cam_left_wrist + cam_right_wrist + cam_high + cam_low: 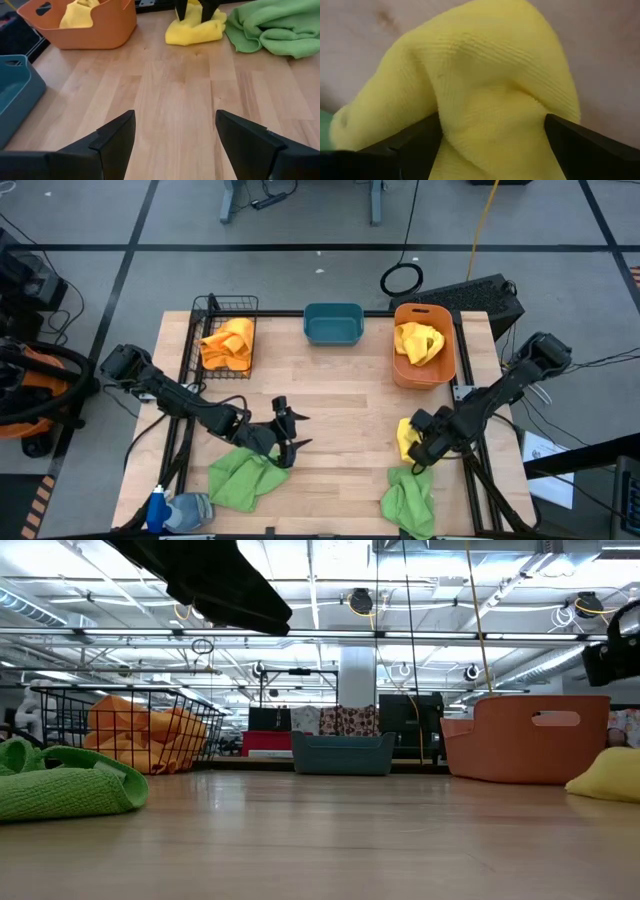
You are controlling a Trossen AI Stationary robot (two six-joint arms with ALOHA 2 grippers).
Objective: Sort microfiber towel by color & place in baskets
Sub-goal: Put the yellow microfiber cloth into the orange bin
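High view is showing the loose yellow towel (405, 436) lying on the wooden table (340, 395) near its right edge, just ahead of a green towel (408, 500) at the near right corner. The right gripper (418, 448) is sitting down on this yellow towel with its fingers spread wide to either side of a raised fold; in the right wrist view the yellow cloth (485, 95) is filling the gap between the two dark fingers (410, 145), though whether they are already pressing it is hard to judge. Along the far edge the three baskets are standing in a row: the black wire basket (226, 342) on the left holding orange towels (229, 345), the teal tub (333, 324) in the middle, and the orange bin (425, 346) on the right holding a yellow towel (420, 341). The left gripper (292, 435) is hovering over bare wood near the middle of the table, jaws standing well apart and holding nothing, just beside a second green towel (243, 478) at the near left. A blue and white object (178, 510) is lying at the near left corner beside that towel.
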